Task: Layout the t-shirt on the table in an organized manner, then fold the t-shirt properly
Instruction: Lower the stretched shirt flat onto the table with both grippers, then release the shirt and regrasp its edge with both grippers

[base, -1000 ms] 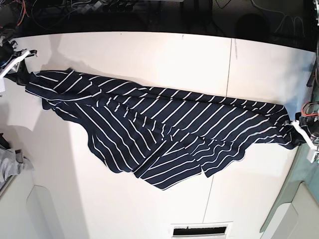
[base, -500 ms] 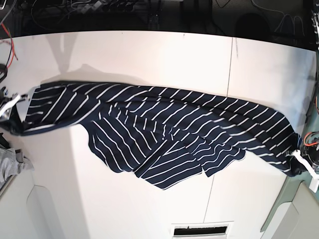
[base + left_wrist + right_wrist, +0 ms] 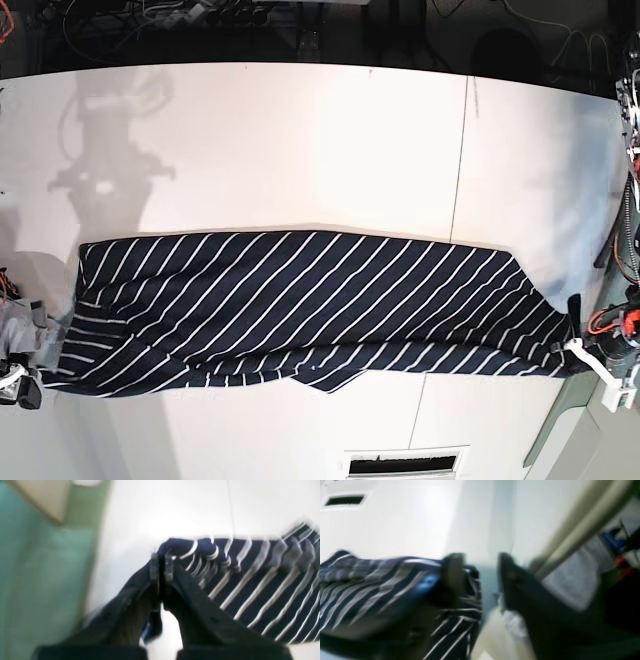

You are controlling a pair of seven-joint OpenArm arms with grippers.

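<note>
**Striped t-shirt stretched across the table between two pincers**

No brand, label or readable writing shows in any view.

In the base view, the t-shirt (image 3: 300,305) lies as a long navy band across the near half of the white table (image 3: 300,140), its thin white stripes running diagonally. Its left end reaches the table's left edge, where a small grey cloth (image 3: 25,325) lies just beside it and the right pincer (image 3: 20,385) sits at the shirt's lower left corner. A thin dark seam (image 3: 455,210) runs down the table right of centre. At the far right, the shirt narrows to a point at the left pincer (image 3: 580,350), close to the table's right edge. A dark slot (image 3: 405,463) is set into the table's near edge.

The left wrist view shows what the base view cannot: the left pincer (image 3: 161,565) has its tips pressed together on a bunched corner of the t-shirt (image 3: 250,580), with cloth also visible below the tips. White table (image 3: 175,510) lies behind, and a green surface (image 3: 37,580) fills the left.

The right wrist view, heavily blurred, shows the right pincer (image 3: 481,562) spread, a clear gap between its two fingers. The t-shirt (image 3: 370,580) lies against the left finger and hangs below it; whether any cloth remains caught I cannot tell. The grey cloth (image 3: 570,580) appears behind the right finger, and the dark slot (image 3: 343,500) sits at upper left.
</note>
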